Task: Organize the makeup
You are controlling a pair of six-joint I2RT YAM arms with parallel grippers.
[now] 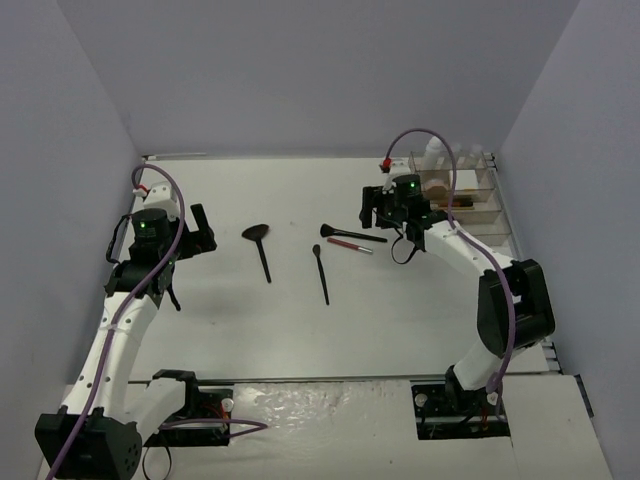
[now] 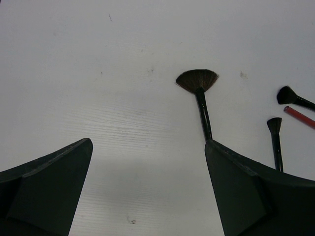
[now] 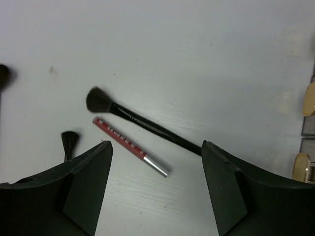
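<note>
The right tool (image 3: 156, 142), spread wide and empty, hangs over the round brush (image 1: 355, 236) and red pencil (image 1: 350, 245), probably because they lie nearest the organizer (image 1: 470, 190) at the far right. The left tool (image 2: 147, 142), equally spread and empty, faces the fan brush (image 1: 262, 255). Loose on the tabletop (image 1: 300, 340) are three black brushes, counting the small brush (image 1: 321, 275), and one pencil; the organizer's contents are too small to count.

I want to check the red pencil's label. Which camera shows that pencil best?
Right wrist: the red pencil lies whole, large and sharp, silver end included. The top external view shows it only as a thin sliver; the left wrist view cuts it off at the frame's right edge.
</note>
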